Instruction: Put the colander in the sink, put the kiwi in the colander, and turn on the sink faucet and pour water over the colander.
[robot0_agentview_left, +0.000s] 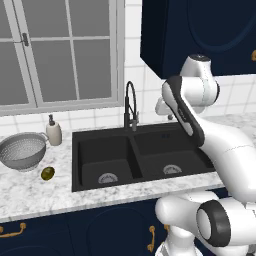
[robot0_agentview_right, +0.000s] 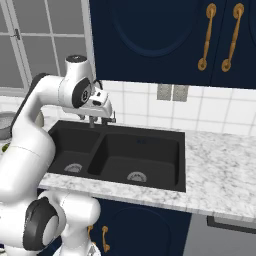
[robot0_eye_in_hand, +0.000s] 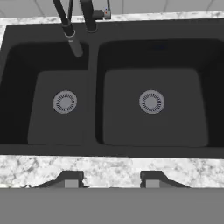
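White glossy arm (robot0_agentview_left: 220, 145), dark joint rings, seemingly cable-free

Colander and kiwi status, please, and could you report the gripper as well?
Gripper open, empty, above the sink. Colander on counter left of sink, kiwi beside it. Soap bottle behind colander, nothing blocking.

Arm: your white arm rises from the base, bends at a dark elbow joint and folds forward, the wrist held high.
Wrist: you have it turned so the hand faces downward.
Gripper (robot0_eye_in_hand: 112, 179): your two dark fingertips (robot0_eye_in_hand: 70, 178) stand well apart at the bottom of the hand view, jaws spread, nothing between them.
Hand: seen from the right base view, your hand (robot0_agentview_right: 98, 106) hangs in the air, touching nothing.
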